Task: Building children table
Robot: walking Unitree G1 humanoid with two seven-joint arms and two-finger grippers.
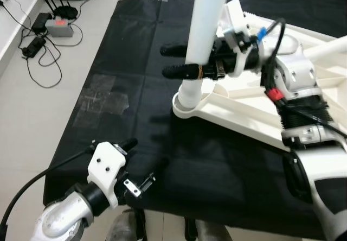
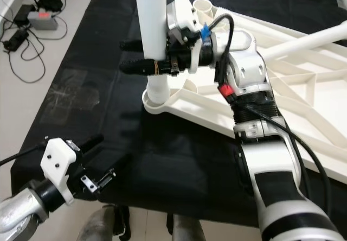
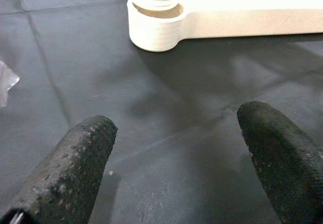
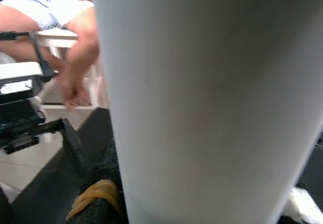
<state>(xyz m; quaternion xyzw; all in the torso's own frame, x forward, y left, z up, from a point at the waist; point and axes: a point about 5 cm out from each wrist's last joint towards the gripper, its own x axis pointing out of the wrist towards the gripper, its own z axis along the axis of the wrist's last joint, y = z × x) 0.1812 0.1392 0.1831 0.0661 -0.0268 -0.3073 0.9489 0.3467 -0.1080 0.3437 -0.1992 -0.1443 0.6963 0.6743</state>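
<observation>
Near left, left gripper (image 1: 145,162) hovers low over the black mat (image 1: 135,89), fingers spread wide, holding nothing. Moving right, the white leg (image 1: 203,29) stands upright in the tabletop (image 1: 244,111) corner socket, right gripper (image 1: 173,61) clamped around it.

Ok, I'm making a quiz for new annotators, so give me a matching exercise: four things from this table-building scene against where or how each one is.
Things:
1. white table leg
2. left end effector
3. upside-down tabletop
4. power strip

States:
A. open, low over the black cloth
B. on the pale floor beside the cloth
C. upright in the corner socket, clamped by the right end effector
D. lying ribbed side up on the cloth

Pairs: 1-C, 2-A, 3-D, 4-B
</observation>
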